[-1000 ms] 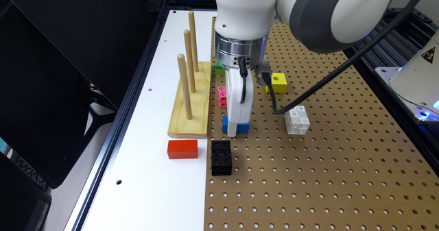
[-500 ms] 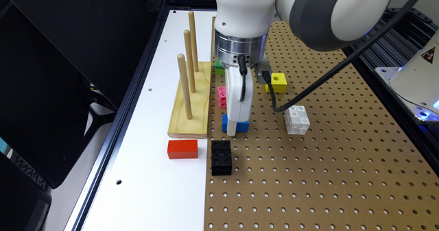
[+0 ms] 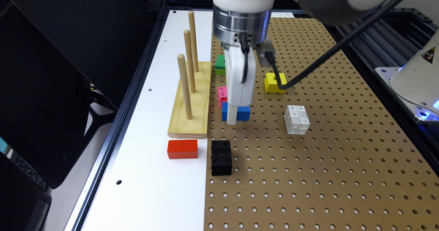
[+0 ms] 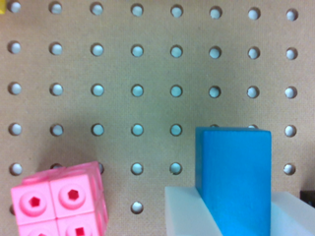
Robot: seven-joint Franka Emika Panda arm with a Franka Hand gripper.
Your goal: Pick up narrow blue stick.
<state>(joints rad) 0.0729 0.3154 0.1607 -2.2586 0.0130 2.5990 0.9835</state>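
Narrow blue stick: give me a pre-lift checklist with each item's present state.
1. Right block: the gripper is on the narrow blue stick, not the red block: ok.
2. Fingers flank the stick on both sides: ok.
3. Firm contact on both sides: cannot tell.
4. Stick clear of the pink cube block: ok, a gap shows.
5. Wooden peg stand clear of a straight lift: ok.
6. Stick off the pegboard already: cannot tell.
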